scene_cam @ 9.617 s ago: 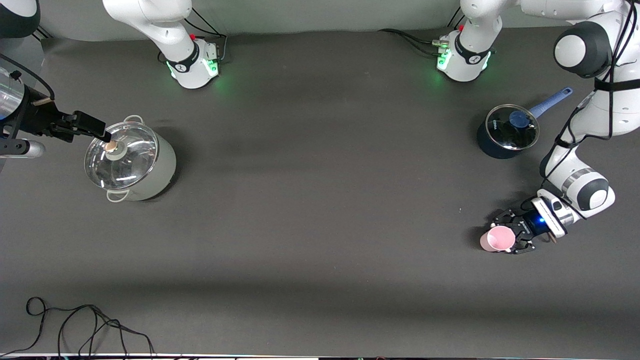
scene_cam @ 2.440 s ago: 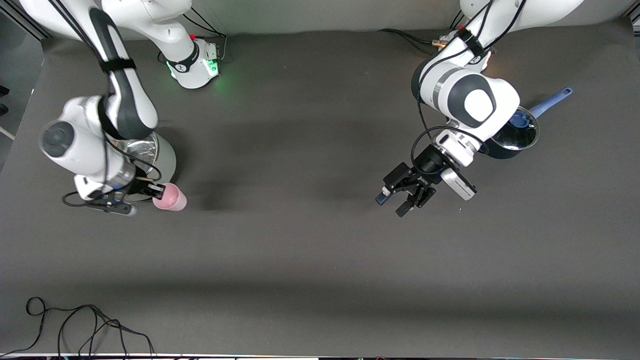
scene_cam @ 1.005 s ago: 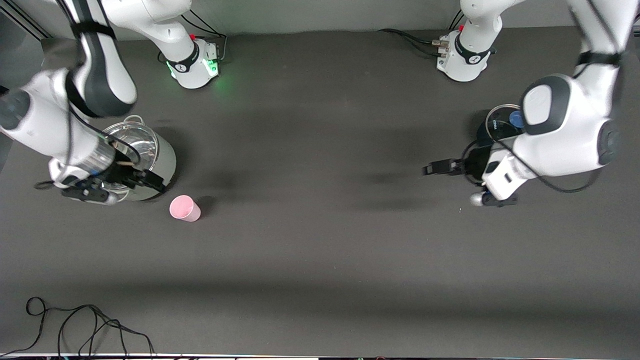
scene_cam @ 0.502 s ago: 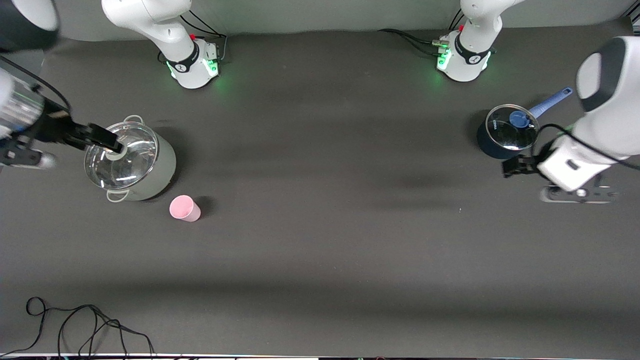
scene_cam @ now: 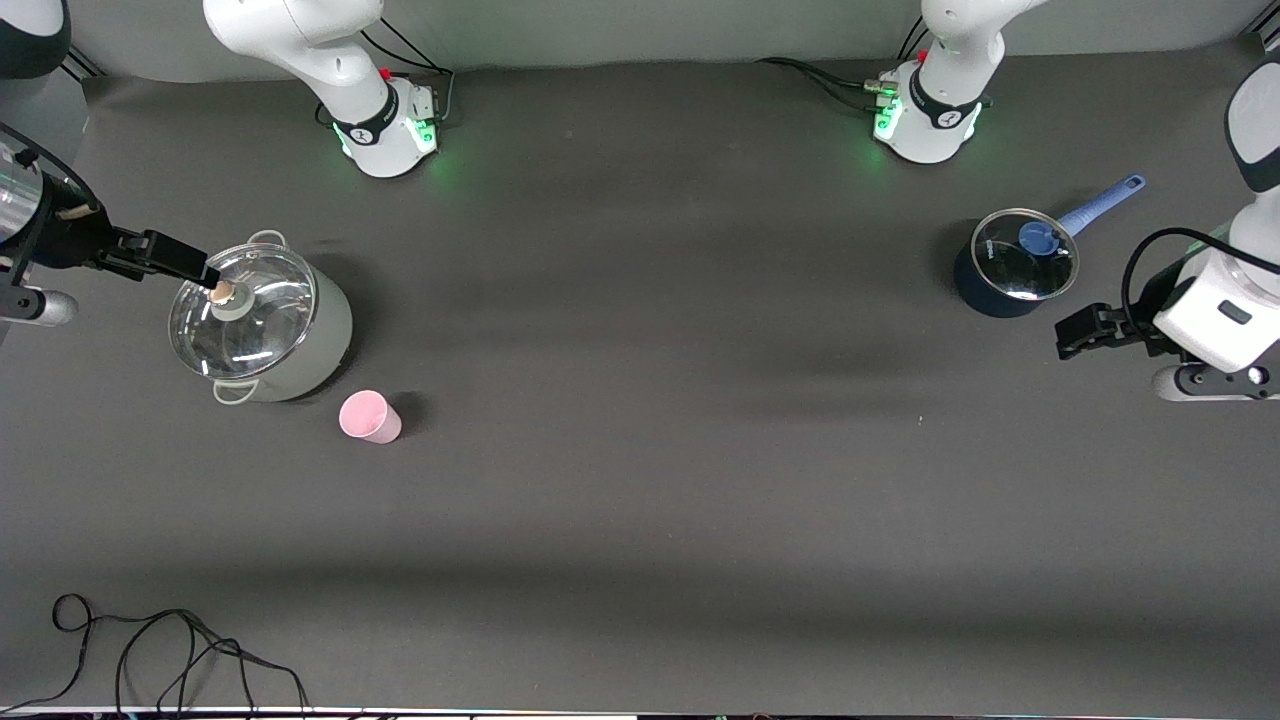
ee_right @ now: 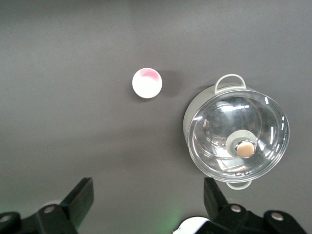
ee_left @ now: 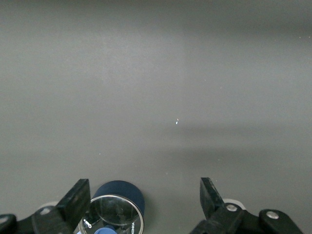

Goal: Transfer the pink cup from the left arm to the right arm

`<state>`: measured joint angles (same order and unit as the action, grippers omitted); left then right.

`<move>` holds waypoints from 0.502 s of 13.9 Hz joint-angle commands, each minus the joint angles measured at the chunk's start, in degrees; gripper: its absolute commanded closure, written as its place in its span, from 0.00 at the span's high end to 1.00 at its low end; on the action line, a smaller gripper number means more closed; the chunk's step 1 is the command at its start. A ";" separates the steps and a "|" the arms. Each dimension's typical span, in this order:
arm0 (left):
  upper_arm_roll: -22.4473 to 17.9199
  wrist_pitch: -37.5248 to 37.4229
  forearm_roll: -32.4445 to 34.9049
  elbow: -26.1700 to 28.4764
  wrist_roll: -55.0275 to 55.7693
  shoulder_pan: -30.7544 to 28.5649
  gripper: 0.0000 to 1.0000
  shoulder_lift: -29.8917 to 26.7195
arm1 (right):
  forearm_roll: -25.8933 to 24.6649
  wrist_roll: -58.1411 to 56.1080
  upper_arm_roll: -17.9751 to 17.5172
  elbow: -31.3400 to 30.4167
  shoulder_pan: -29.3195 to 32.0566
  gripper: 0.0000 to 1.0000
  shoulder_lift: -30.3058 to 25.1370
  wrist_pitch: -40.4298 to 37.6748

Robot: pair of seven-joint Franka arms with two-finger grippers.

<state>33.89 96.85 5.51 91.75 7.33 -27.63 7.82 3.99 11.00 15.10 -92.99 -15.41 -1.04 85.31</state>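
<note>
Since the cup [scene_cam: 369,417] stands upright and alone on the table at the right arm's end, just beside the grey pot [scene_cam: 262,322] and a little nearer the front camera, the transfer looks done as far as placement goes: it sits on the right arm's side with neither gripper on it. In the right wrist view the cup [ee_right: 147,83] shows from above, apart from the pot [ee_right: 235,136], whose glass lid is on. Whether a further move is wanted cannot be told from the task wording; nothing seems left beyond the arms parking.

Over the edge of the pot's lid hangs the right gripper [scene_cam: 165,255]; in its wrist view the jaws stand wide apart and empty, touching nothing.

At the left arm's end, the left gripper [scene_cam: 1085,332] is raised near the blue saucepan [scene_cam: 1013,262], which carries its own lid. In the left wrist view its linked fingers [ee_left: 78,200] are spread wide, released, with nothing between them.
</note>
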 commanded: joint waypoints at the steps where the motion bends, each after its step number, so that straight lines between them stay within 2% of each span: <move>1: -2.24 -1.14 0.55 0.80 0.06 1.96 1.00 -2.02 | -1.00 -0.36 0.11 1.58 -0.23 1.00 0.69 -0.94; 6: -24.53 0.00 -3.30 0.80 -1.34 23.28 1.00 -2.02 | -1.09 -0.71 0.19 1.23 -0.06 1.00 0.52 -0.85; 7: -28.84 0.00 -5.14 0.80 -3.61 26.63 1.00 -2.02 | -1.44 -0.71 -0.85 1.40 1.94 1.00 0.69 -0.85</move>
<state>13.47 96.61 3.08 91.76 6.65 -8.19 7.31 3.81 10.98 15.06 -92.98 -15.25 -0.93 85.31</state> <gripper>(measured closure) 0.000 0.000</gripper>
